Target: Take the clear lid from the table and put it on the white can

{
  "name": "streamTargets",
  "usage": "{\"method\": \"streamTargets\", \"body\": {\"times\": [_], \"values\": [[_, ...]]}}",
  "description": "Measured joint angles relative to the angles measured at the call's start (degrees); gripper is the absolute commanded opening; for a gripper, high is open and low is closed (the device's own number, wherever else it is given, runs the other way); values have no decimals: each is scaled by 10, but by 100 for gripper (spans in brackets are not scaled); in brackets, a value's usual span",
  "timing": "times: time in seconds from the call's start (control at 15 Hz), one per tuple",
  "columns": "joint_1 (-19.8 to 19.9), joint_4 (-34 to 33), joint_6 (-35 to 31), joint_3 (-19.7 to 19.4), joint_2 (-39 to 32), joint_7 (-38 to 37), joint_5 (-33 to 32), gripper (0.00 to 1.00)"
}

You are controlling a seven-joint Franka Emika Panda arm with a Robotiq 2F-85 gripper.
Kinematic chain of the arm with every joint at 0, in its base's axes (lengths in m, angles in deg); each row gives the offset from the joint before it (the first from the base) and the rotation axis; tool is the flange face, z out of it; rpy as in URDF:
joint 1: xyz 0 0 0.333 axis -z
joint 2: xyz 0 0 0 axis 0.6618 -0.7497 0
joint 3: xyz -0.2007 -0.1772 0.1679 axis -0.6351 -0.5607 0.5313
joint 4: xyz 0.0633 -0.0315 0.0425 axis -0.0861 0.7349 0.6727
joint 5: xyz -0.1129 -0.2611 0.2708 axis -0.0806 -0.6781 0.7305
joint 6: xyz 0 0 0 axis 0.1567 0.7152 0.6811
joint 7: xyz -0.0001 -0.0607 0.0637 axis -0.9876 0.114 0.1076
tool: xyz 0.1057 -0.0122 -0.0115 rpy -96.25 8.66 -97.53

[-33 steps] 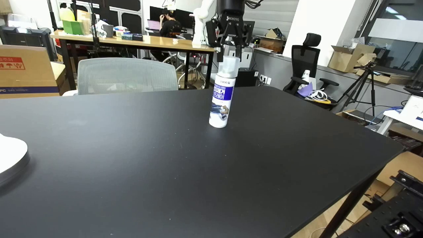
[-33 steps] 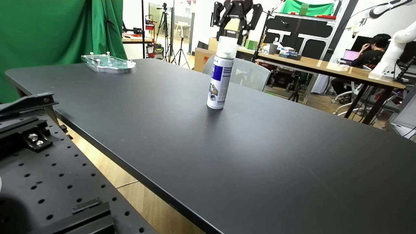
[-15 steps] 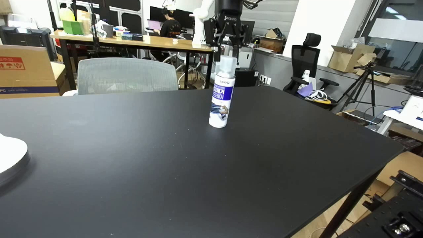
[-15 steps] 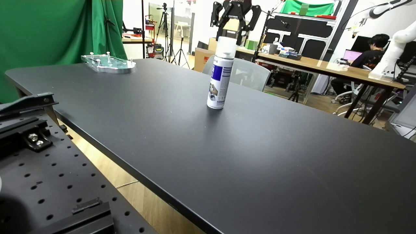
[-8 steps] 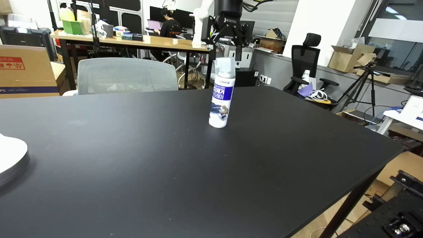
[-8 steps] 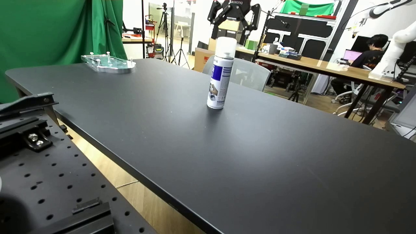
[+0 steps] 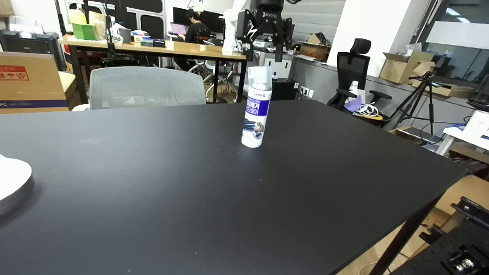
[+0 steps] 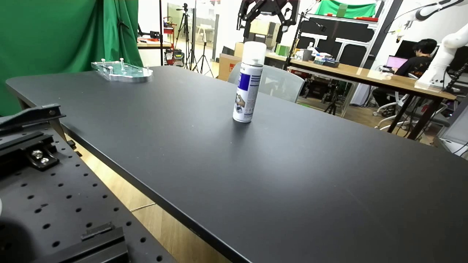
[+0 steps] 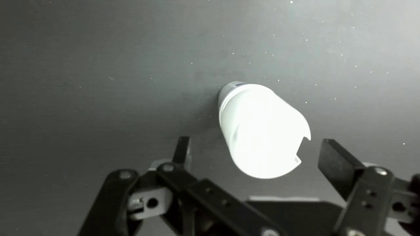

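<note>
The white can (image 7: 255, 118) (image 8: 247, 95) stands upright on the black table (image 7: 172, 198), blue label showing in both exterior views. On its top rests the clear lid (image 7: 260, 77) (image 8: 254, 53), which leans slightly off the can's line in an exterior view. How deeply it is seated I cannot tell. In the wrist view the lid (image 9: 265, 137) looks washed-out white with a notch in its edge, hiding most of the can (image 9: 226, 93). My gripper (image 7: 264, 59) (image 8: 263, 38) (image 9: 256, 142) hangs open just above, its fingers apart on both sides with nothing held.
A white round-edged plate (image 7: 13, 175) lies at the table's edge in an exterior view. A glass-like slab with posts (image 8: 124, 71) sits at the table's far end. A mesh chair (image 7: 147, 88) stands behind the table; a perforated black mount (image 8: 73, 204) adjoins it.
The jaws have opened and let go of the lid, which tipped slightly as it came free. Since then the gripper has risen above it. The can stays put.
</note>
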Motion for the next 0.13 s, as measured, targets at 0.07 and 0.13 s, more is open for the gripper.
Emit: {"method": "streamTargets", "body": {"times": [0.07, 0.13], "values": [[0, 4, -4, 0, 6, 0, -7, 100], [0, 9, -10, -1, 14, 0, -13, 100]]}}
